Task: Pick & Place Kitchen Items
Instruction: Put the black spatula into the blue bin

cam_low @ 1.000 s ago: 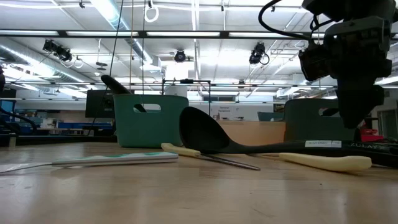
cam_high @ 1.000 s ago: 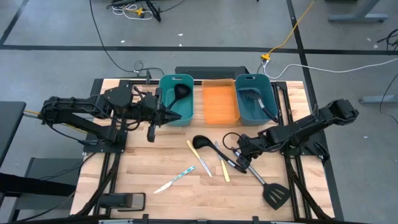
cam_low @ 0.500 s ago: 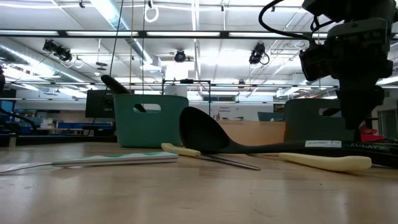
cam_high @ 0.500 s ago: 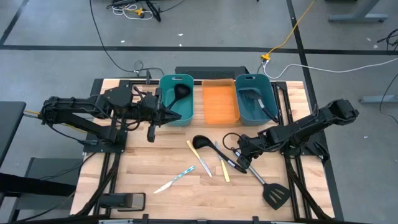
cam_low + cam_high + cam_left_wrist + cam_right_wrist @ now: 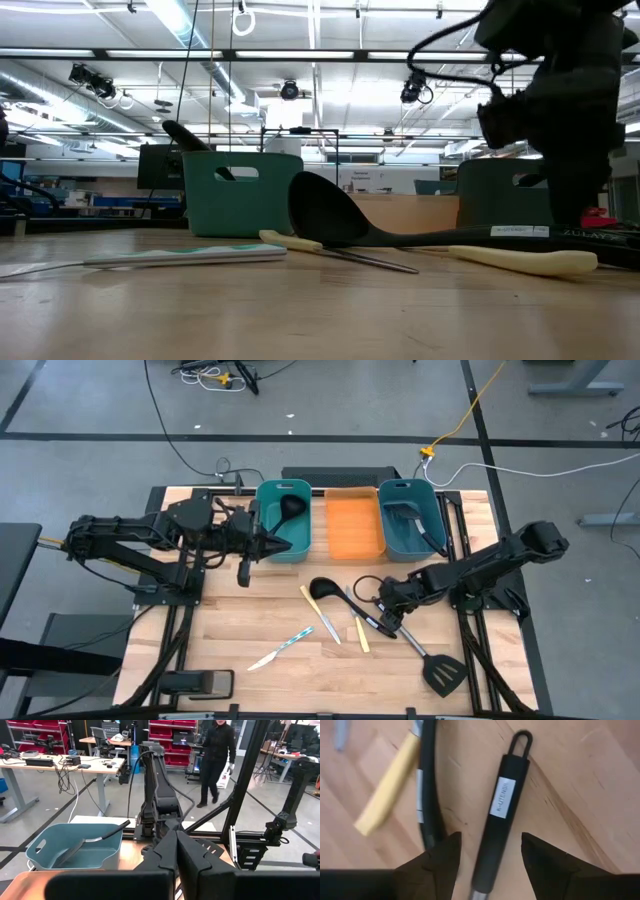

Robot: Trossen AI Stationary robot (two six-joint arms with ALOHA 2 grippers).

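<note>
Right wrist view: spatula handle (image 5: pixel 500 825) between spread right hand (image 5: pixel 490 852) fingers

A white label on the black utensil handle (image 5: pixel 502 815) reads roughly "K-UTENSIL"; its last characters are illegible.

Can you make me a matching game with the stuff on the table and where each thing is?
Things:
1. black spatula
2. orange tray
3. blue-handled knife
4. right claw

Places:
A. open, over a black handle
B. between the two teal bins
C. table's front right
D. table's front, left of the yellow knives

Pairs: 1-C, 2-B, 3-D, 4-A
</note>
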